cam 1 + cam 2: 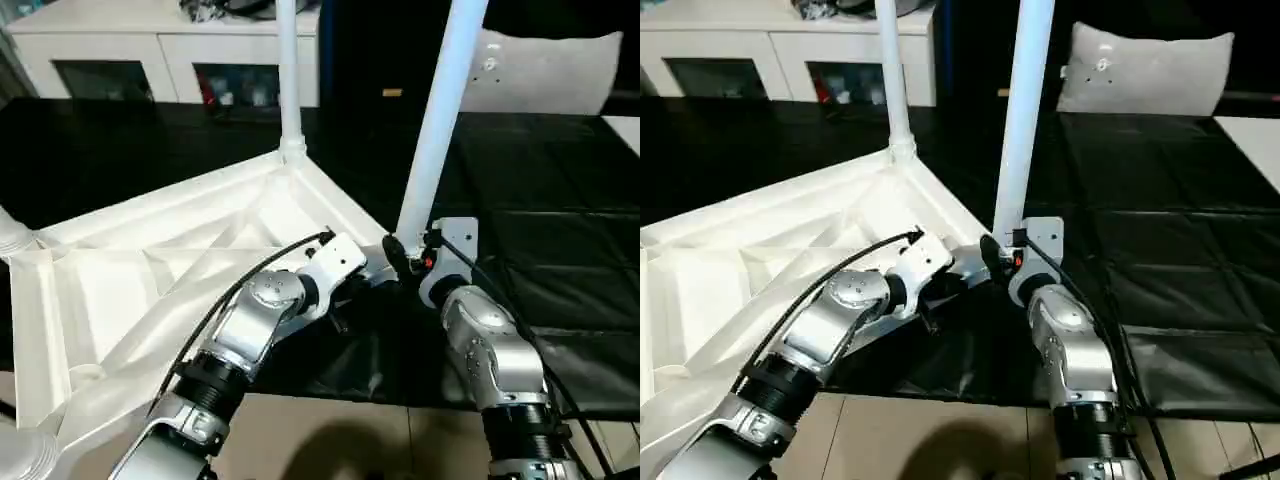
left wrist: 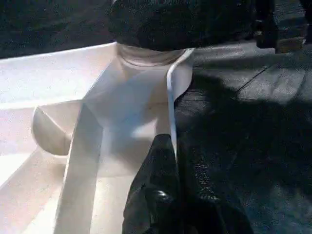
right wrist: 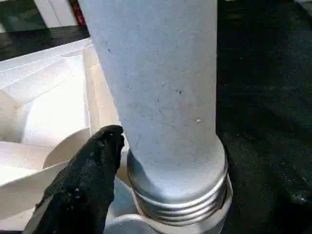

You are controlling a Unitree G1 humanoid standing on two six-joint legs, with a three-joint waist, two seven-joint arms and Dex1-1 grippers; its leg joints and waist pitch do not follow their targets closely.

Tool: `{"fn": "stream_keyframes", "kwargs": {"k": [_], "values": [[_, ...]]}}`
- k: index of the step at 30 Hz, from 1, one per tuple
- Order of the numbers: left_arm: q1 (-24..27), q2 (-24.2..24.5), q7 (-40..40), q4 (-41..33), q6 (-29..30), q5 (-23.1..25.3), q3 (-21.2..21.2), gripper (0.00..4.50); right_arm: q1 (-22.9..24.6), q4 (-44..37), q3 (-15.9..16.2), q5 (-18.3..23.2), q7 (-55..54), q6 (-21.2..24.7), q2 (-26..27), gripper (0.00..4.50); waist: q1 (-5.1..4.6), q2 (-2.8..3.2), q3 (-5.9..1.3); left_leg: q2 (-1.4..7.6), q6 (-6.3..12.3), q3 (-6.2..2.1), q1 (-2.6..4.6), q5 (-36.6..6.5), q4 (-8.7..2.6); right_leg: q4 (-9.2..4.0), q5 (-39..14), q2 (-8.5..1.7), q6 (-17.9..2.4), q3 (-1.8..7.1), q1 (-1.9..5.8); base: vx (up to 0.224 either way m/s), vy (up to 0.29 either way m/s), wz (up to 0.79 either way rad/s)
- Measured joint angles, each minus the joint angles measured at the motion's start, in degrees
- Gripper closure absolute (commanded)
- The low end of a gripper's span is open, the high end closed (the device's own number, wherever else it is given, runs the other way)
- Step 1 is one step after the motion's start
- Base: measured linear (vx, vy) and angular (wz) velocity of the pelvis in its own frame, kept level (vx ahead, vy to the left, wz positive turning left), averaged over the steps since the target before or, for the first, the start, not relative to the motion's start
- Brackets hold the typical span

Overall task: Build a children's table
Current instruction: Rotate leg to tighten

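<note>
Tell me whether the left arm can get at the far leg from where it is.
Probably not right away: the left gripper is clamped on the tabletop's rim, and the far leg stands at the far corner, past the ribbed underside. It must let go first.

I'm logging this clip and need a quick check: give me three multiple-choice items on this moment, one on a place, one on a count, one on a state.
1. Where does the right gripper hold the leg?
A. At its top end
B. Near its bottom end, by the corner socket
C. Halfway up

2. How many legs show a long stretch of shaft above the tabletop, counting the held one?
A. Two
B. Four
C. None

3. How does the tabletop lie?
A. Ribbed underside up
B. Smooth face up
C. On its edge

Answers:
1 B: the black fingers sit just above the leg's threaded end at the socket.
2 A: the far leg rises at the far corner, and the held one at the near corner.
3 A: ribs and sockets face up, on the black mat.
</note>
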Motion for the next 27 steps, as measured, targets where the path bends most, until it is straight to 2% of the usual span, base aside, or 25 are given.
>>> {"fn": "stream_keyframes", "kwargs": {"k": [1,2,7,13,16,19,22,23,26,27], "values": [[0.0,0.87,-0.92,0.0,-1.05,-0.1,-0.53,4.5,0.74,-0.07,0.37,0.43,1.9,-1.02,-1.3,0.66,0.16,0.0,0.0,0.03,0.01,-0.02,-0.01,0.0,0.04,0.13,-0.07,0.01,-0.08,-0.01,-0.05,0.0,0.0,0.0],[0.01,1.35,-1.51,0.02,-1.51,-0.14,-0.74,4.5,1.11,-0.09,0.58,0.75,2.89,-1.47,-1.91,0.36,0.26,0.01,0.0,0.06,0.01,-0.03,0.01,0.01,0.04,0.17,-0.09,0.02,-0.11,-0.04,-0.05,0.0,0.0,0.0],[0.08,4.92,-6.96,0.37,-5.12,-0.5,-1.76,4.5,3.26,-1.49,1.47,2.52,13.44,-3.11,-8.5,0.08,0.88,0.03,0.02,0.1,-0.1,-0.02,0.04,0.13,0.2,0.13,-0.1,0.04,0.12,-0.04,0.03,0.0,0.0,0.0],[0.25,11.09,-16.33,1.39,-12.73,-2.38,-3.09,4.5,7.21,-5.84,2.9,6.74,27.76,-3.48,-16.73,0.08,1.67,0.01,0.03,0.1,-0.06,-0.01,0.06,0.16,0.33,0.11,0.0,0.02,0.18,-0.01,0.14,0.0,0.0,0.0],[0.08,13.08,-18.67,2.02,-14.79,-2.71,-2.97,4.5,8.84,-8.26,3.22,9.24,32.91,-1.56,-19.6,0.08,1.7,-0.01,0.03,0.1,-0.06,-0.01,0.07,0.16,0.34,0.1,0.0,0.02,0.2,0.0,0.17,0.0,0.0,0.0],[-0.54,14.1,-20.59,2.93,-14.88,-3.55,-2.72,4.5,10.35,-10.28,4.12,10.83,36.69,0.29,-22.61,0.08,1.75,-0.01,0.03,0.1,-0.06,-0.01,0.07,0.16,0.37,0.09,0.01,0.02,0.21,0.0,0.18,0.0,0.0,0.0],[-0.54,14.11,-21.58,3.24,-13.07,-4.86,-1.53,4.5,11.22,-10.29,4.73,10.65,38.4,0.3,-23.65,0.08,1.61,-0.01,0.03,0.1,-0.06,0.0,0.07,0.16,0.37,0.09,0.01,0.02,0.21,-0.01,0.18,0.0,0.0,0.0],[-0.57,13.95,-21.64,3.4,-12.56,-5.17,-1.32,4.07,11.27,-10.31,4.77,10.62,38.49,0.29,-23.78,0.0,1.61,-0.01,0.03,0.1,-0.06,0.0,0.07,0.16,0.37,0.09,0.01,0.02,0.21,-0.01,0.18,0.0,0.0,0.0],[-0.81,13.71,-22.17,3.46,-11.3,-5.49,-1.16,3.96,11.39,-10.57,5.16,10.06,37.34,0.06,-23.58,0.0,1.61,-0.03,0.04,0.1,-0.07,0.0,0.07,0.17,0.38,0.08,0.01,0.02,0.21,-0.01,0.18,0.0,0.0,0.0],[-0.86,13.65,-22.22,3.5,-11.22,-5.48,-1.16,3.76,11.42,-10.73,5.27,9.88,36.97,0.07,-23.47,0.0,1.6,-0.03,0.04,0.1,-0.08,0.0,0.07,0.17,0.38,0.08,0.01,0.02,0.21,-0.01,0.18,0.0,0.0,0.0]]}}
